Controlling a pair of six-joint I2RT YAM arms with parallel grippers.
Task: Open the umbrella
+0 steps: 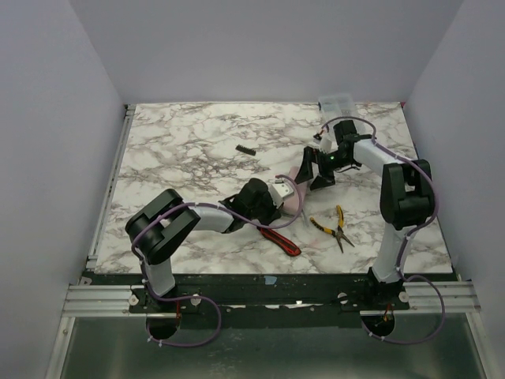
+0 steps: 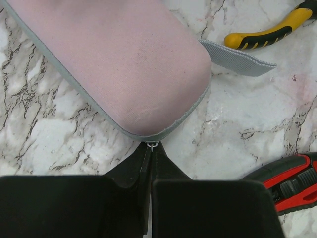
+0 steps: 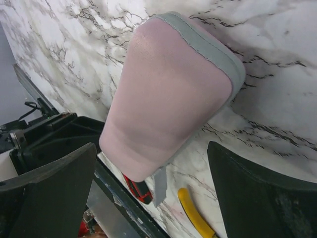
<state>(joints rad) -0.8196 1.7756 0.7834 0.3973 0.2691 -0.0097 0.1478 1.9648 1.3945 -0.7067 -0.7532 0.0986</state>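
Fabric of the umbrella (image 1: 294, 199), pale pink and hemmed in grey, is seen folded and lying on the marble table (image 1: 181, 150), near the middle and somewhat toward the near edge. The left gripper (image 2: 151, 158) is set against the umbrella's near-left end with its fingers pressed together. Their tips meet right at the grey hem, where a small metal ring (image 2: 152, 144) is seen, though whether the hem itself is caught cannot be told. The right gripper (image 3: 153, 148) is held at the umbrella's far-right end, its fingers (image 3: 54, 188) spread wide, one to each side of the rounded end, and neither is seen to touch the fabric. A grey strap (image 2: 237, 57) is laid flat from the umbrella's side toward the yellow-handled pliers (image 1: 335, 225), which are found just to the right of the umbrella on its near side. A red-and-black handled tool (image 1: 282, 239) is placed just beside the umbrella's near end, so that side is crowded. To the left of the umbrella and beyond it, a broad stretch of marble is left open, broken only by a small black object (image 1: 245, 148) well apart. A clear plastic box (image 1: 335, 103) is set at the far edge, well beyond the umbrella. Pale walls (image 1: 268, 47) are seen bounding the table on three sides, and a metal rail (image 1: 268, 296) on the near side.
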